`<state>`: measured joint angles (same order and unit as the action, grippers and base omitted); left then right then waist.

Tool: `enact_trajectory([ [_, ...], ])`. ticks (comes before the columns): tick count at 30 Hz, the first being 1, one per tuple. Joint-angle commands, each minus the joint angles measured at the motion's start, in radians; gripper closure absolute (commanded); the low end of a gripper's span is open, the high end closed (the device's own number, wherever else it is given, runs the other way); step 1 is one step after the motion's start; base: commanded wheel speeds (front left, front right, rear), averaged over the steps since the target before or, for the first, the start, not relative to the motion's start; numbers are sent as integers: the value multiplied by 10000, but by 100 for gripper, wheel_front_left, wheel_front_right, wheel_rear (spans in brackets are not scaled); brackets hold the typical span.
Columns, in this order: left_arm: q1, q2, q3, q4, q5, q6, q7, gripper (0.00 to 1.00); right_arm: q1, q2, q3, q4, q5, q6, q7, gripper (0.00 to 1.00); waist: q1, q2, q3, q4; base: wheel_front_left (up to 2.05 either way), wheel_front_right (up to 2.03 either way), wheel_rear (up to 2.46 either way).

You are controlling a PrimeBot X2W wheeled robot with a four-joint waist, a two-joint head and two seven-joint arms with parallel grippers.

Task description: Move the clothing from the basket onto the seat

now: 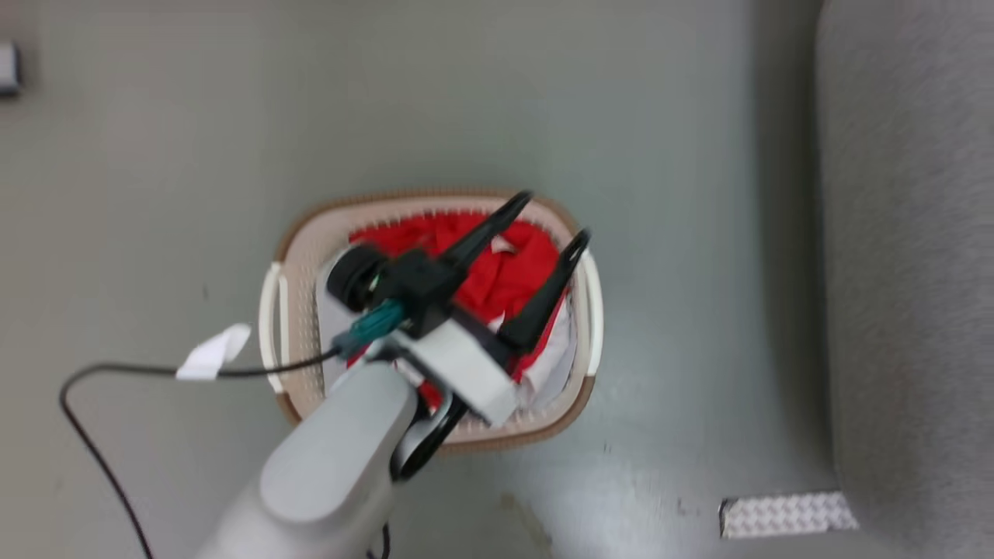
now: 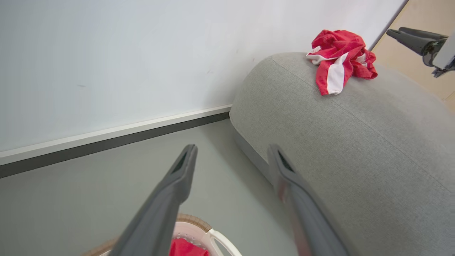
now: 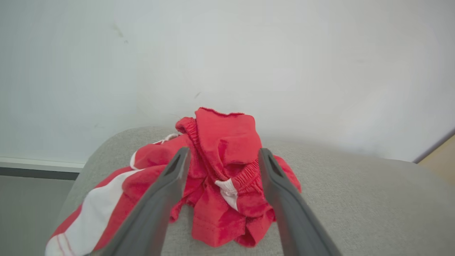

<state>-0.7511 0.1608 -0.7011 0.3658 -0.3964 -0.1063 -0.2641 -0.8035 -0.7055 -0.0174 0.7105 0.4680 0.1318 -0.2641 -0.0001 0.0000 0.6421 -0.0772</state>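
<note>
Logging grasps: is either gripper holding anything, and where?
Nothing: left gripper hangs open over the basket, right gripper open near the garment lying on the seat.

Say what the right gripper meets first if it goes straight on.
Likely the red garment on the seat: the open right gripper points straight at it, a finger on each side. The gap is unclear.

The light is bright and soft all over. My head view is smeared and fuzzy, and the floor [image 1: 621,481] has a shiny white patch. A dark shadow runs beside the seat [image 1: 908,233]. My wrist views are sharper, but my fingers [image 2: 165,201] look blurry up close.
</note>
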Motion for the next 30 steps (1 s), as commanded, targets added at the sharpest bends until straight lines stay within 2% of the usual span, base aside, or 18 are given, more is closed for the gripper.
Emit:
enact_trajectory([
  [1,383,80,117,-22,-33,-32,-4,0,510,171,-154,-288,-150,-22,3,0,1,0,-935,-88,0,0,0],
  [5,1562,53,1033,-189,-211,182,-5,0,2099,708,-744,-1629,-608,-22,1,0,1,0,-2066,-26,0,0,0],
  [10,3268,-88,2248,-376,-290,192,-5,0,4041,1721,-1311,-3065,-1248,-22,2,0,1,0,-3517,144,0,0,0],
  [18,5353,-259,3841,-190,344,118,-5,0,6552,3257,-1372,-4770,-1974,-22,1,0,1,0,-5338,583,0,0,0],
  [23,6481,-413,4694,-190,781,103,-5,0,7908,4239,-1072,-5261,-2173,-22,1,0,1,0,-6250,865,0,0,0],
  [30,7508,-622,5747,-553,1380,30,-5,0,9090,5367,-673,-5399,-2434,-23,1,0,1,0,-6722,1106,0,0,0],
])
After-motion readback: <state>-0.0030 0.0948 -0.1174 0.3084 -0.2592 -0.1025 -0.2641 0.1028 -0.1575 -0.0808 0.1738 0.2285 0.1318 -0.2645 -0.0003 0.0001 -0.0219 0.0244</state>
